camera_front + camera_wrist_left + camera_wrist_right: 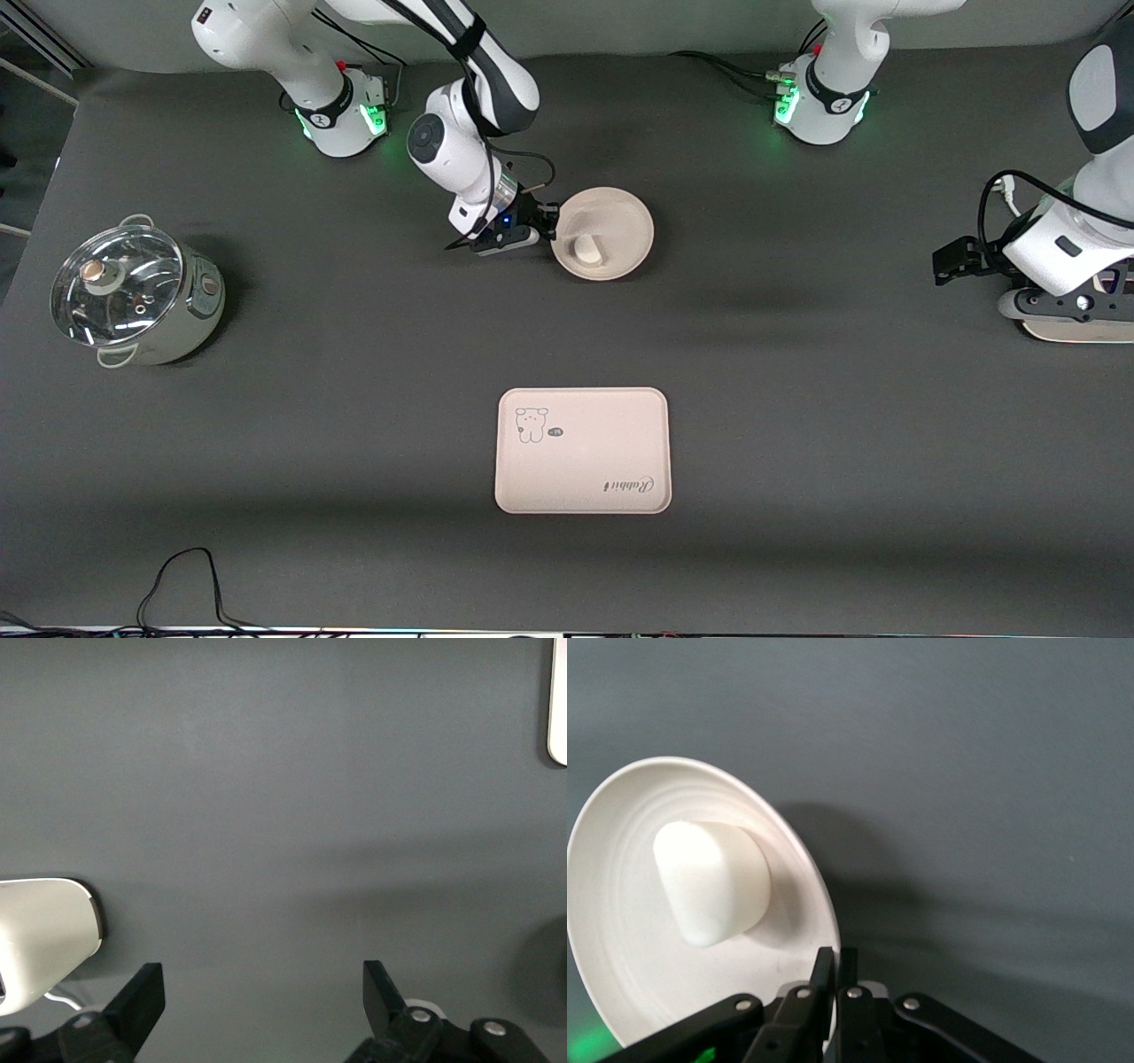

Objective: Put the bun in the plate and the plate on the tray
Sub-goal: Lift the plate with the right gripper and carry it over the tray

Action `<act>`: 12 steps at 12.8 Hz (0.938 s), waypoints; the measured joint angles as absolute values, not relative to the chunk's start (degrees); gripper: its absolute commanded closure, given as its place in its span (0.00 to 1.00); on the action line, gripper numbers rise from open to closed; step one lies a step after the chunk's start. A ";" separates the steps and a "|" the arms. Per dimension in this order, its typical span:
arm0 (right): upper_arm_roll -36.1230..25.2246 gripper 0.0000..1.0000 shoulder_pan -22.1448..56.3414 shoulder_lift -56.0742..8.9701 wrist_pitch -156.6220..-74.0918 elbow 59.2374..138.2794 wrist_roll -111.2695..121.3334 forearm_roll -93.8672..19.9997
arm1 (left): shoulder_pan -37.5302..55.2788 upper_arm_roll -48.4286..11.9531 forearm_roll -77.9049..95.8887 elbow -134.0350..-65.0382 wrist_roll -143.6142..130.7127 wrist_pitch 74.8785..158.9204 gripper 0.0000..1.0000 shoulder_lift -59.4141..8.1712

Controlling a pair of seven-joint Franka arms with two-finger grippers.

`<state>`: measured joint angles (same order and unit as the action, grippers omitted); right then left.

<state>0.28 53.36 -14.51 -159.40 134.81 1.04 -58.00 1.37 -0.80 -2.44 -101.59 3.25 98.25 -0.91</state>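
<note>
The round cream plate is toward the robots' side of the table's middle, and the off-white bun lies in it. My right gripper is shut on the plate's rim at the edge toward the right arm's end. In the right wrist view the closed gripper pinches the plate's rim, the plate looks tilted, and the bun rests inside. The tray with its rabbit drawing lies flat nearer the front camera than the plate. My left gripper is open and empty, waiting high at the left arm's end.
A cream electric pot with a glass lid stands at the right arm's end of the table. A white object lies under the left hand. Cables run along the table's front edge.
</note>
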 measured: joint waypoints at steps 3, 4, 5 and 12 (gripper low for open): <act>-4.50 1.00 49.57 -9.65 -148.01 133.33 1.03 -47.61 | 1.56 -0.82 -2.43 -101.54 3.26 98.48 0.00 -0.92; -7.21 1.00 49.29 -8.99 -143.57 131.62 1.03 -45.16 | 1.59 -0.82 -2.42 -101.54 3.26 98.49 0.00 -0.92; -9.37 1.00 49.05 -8.81 -139.87 129.52 1.03 -43.81 | 1.60 -0.82 -2.42 -101.53 3.26 98.50 0.00 -0.92; -12.82 1.00 47.30 -18.61 -135.24 114.23 -0.94 -43.05 | 1.72 -0.82 -2.37 -101.51 3.26 98.52 0.00 -0.93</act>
<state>-12.82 47.30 -18.61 -135.24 114.23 -0.94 -43.05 1.72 -0.82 -2.37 -101.51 3.26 98.52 -0.93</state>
